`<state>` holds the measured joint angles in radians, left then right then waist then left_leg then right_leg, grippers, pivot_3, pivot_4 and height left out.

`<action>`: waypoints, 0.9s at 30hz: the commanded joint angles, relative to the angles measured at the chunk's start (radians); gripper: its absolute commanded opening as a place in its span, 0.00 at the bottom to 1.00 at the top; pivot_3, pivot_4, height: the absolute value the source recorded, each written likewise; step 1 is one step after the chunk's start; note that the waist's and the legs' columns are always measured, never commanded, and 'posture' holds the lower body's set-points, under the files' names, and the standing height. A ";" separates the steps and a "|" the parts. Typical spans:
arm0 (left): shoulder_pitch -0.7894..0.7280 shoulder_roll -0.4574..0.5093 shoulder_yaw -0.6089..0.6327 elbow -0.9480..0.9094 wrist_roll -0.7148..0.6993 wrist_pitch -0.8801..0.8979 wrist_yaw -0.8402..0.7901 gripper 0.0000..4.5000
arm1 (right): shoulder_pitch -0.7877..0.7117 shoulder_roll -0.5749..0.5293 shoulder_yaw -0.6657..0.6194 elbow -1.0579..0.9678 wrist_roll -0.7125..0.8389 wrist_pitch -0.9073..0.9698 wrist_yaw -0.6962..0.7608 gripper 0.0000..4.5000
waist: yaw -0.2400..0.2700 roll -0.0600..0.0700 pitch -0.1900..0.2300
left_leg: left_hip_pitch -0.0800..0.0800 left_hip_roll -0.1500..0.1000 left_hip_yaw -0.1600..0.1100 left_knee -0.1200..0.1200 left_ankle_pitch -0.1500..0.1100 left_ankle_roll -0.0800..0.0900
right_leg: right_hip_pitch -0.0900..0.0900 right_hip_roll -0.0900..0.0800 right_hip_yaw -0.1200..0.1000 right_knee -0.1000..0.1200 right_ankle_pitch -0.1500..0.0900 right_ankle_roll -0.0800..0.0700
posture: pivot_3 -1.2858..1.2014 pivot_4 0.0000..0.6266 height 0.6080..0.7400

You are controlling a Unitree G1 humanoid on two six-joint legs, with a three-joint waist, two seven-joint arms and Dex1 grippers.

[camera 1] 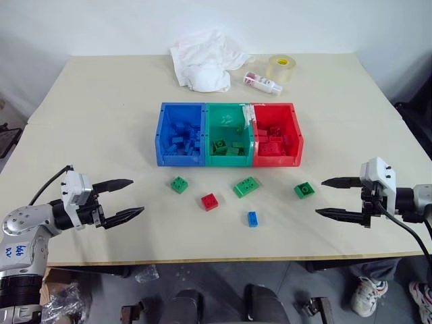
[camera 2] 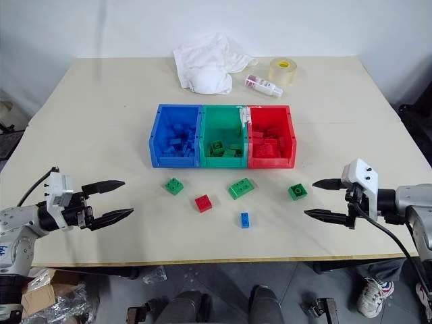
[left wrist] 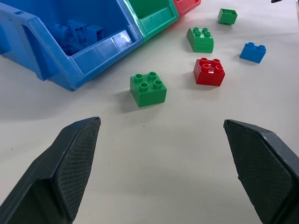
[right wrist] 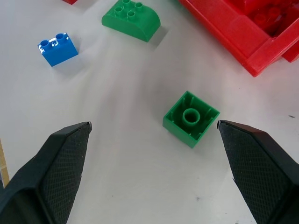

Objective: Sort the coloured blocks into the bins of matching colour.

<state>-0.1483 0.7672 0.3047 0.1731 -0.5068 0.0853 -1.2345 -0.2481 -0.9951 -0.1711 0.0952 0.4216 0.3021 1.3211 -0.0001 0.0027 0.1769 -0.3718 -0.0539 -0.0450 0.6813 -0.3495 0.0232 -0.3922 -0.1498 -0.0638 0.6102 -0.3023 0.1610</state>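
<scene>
Pale tabletop, plain white wall

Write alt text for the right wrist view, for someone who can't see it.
An upside-down green plastic toy brick lies on the pale table ahead of the right gripper, whose black fingers are open. Beyond are a small blue brick, a rounded green brick and the red bin's rim.

Both forearms are silver-grey metal ending in white wrist housings. Each gripper, left and right, has two black tapered fingers with cross-hatched pads. Black cables loop to each wrist. Blue handwriting marks the left arm.
</scene>
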 commanded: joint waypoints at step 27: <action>-0.133 -0.037 -0.075 0.092 0.022 -0.005 -0.019 1.00 | 0.124 -0.048 -0.079 -0.144 -0.021 0.175 -0.123 1.00 | 0.012 0.000 0.000 | 0.001 0.000 0.001 0.001 0.000 0.000 | 0.000 0.000 0.000 0.001 0.000 0.000 | 0.52 0.24 1.00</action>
<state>-0.2741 0.7280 0.2236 0.2823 -0.4824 0.0948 -1.2461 -0.0891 -1.0490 -0.2741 -0.0629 0.4052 0.4807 1.1967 0.0120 0.0027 0.1769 -0.3713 -0.0539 -0.0442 0.6822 -0.3495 0.0231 -0.3918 -0.1494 -0.0636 0.6105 -0.3023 0.1610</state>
